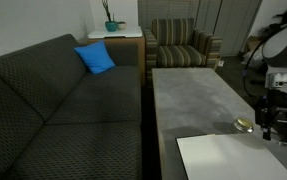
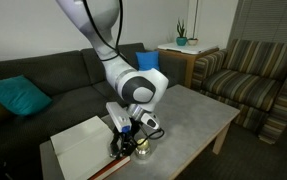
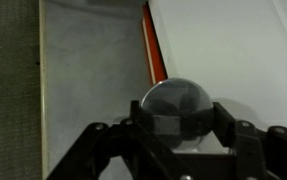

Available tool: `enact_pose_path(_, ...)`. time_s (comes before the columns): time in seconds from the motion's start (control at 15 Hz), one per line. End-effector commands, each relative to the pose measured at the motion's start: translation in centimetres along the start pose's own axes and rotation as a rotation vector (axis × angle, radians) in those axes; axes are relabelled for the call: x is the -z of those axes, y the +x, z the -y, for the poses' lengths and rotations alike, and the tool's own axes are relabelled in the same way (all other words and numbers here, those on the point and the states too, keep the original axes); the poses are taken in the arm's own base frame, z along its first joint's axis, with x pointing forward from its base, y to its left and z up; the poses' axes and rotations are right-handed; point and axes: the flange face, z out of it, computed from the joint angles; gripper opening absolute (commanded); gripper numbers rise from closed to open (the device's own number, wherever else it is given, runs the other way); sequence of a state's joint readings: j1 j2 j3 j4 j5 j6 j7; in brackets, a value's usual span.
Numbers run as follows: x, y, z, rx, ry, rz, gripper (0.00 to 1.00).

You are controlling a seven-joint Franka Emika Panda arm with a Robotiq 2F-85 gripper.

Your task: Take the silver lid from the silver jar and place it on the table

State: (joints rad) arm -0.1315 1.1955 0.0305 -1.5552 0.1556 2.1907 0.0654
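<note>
In the wrist view my gripper (image 3: 179,128) is shut on the silver lid (image 3: 178,100), a shiny round cap held between the two black fingers. Below it lie the grey table (image 3: 93,80) and the edge of a white sheet (image 3: 233,50). In an exterior view the silver jar (image 1: 244,125) stands open on the table (image 1: 193,100), showing a yellowish inside, with my gripper (image 1: 276,125) just beside it. In an exterior view the jar (image 2: 144,146) sits next to my gripper (image 2: 124,146). The lid is too small to make out in both exterior views.
A white rectangular sheet (image 1: 228,158) lies on the table near the jar, also seen in an exterior view (image 2: 81,146). A thin red strip (image 3: 154,45) runs along its edge. A dark sofa (image 1: 53,100) borders the table, and a striped armchair (image 1: 183,45) stands beyond.
</note>
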Motion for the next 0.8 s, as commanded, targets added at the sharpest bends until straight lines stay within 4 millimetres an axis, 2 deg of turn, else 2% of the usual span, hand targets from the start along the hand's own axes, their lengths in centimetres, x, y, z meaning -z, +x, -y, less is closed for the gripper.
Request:
enact_pose_path(0.0,0.0,-0.7,-2.5,-0.108,-0.043,-0.031,0.44)
enact_pose_path(0.2,-0.4,0.6,-4.2,-0.155,-0.087,-0.084,0.44)
enact_pose_path(0.4,-1.0,2.2,-4.7,-0.131,-0.098,-0.148,0.44)
enact_pose_path(0.73,-4.2,5.0,-5.5,-0.112,-0.063,-0.209,0.44)
